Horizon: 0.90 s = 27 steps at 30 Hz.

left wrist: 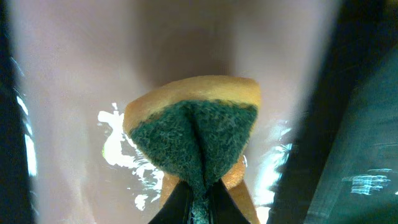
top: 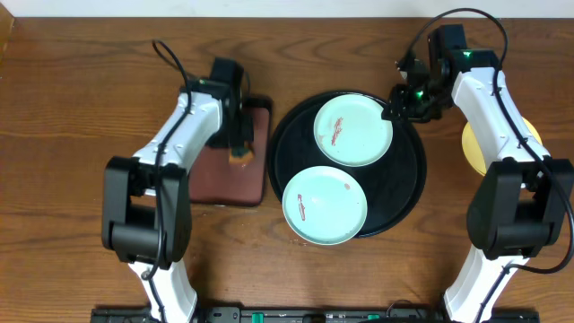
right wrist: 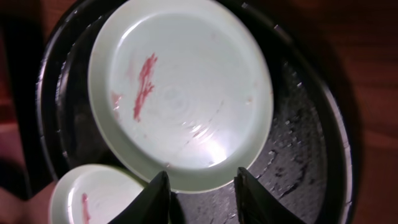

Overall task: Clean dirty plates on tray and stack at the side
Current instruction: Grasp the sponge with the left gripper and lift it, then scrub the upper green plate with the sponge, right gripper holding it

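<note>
Two pale mint plates lie on the round black tray (top: 408, 184). The far plate (top: 352, 130) (right wrist: 180, 87) and the near plate (top: 325, 205) (right wrist: 93, 196) each carry a reddish smear. A pale yellow plate (top: 473, 144) rests on the table at the right, partly hidden by my right arm. My right gripper (top: 401, 100) (right wrist: 202, 186) is open at the far plate's rim, its tips just reaching the edge, with bare tray (right wrist: 292, 155) below. My left gripper (top: 240, 144) (left wrist: 199, 202) is shut on a yellow sponge with a green scouring face (left wrist: 193, 130), pinching it into a fold.
A rectangular maroon tray (top: 215, 175) (left wrist: 74, 93) with a black rim lies left of the round tray, under the sponge (top: 240, 159). Wet glints show on its surface. The near plate overhangs the black tray's front rim slightly. Wooden table all around.
</note>
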Each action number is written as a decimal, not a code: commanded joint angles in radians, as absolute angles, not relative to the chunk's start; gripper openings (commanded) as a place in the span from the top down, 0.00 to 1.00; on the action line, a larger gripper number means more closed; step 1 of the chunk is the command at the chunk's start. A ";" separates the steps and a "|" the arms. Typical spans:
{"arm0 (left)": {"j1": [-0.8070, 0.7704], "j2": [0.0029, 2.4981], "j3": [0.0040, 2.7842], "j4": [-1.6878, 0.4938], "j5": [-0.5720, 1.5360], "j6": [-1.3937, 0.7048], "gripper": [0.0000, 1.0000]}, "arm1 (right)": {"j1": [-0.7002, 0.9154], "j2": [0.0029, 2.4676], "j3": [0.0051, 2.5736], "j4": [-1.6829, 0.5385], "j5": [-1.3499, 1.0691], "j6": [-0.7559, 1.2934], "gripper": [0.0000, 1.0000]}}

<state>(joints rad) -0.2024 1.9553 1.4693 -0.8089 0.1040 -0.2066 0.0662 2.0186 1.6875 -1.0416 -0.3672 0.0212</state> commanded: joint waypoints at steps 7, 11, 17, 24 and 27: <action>-0.274 1.869 1.633 -0.646 0.367 -0.350 0.93 | 0.084 2.049 1.645 -0.934 -0.154 0.006 0.66; -0.340 1.870 1.633 -0.541 0.367 -0.358 0.93 | 0.085 2.089 1.629 -0.940 -0.165 0.006 0.68; -0.431 1.893 1.633 -0.440 0.366 -0.318 0.93 | 0.088 2.146 1.622 -0.942 -0.191 0.004 0.72; -0.497 2.000 1.633 -0.409 0.367 -0.320 0.93 | 0.088 2.198 1.618 -0.945 -0.251 -0.005 0.89; -0.519 2.037 1.633 -0.394 0.367 -0.319 0.92 | 0.088 2.210 1.611 -0.943 -0.252 -0.003 0.99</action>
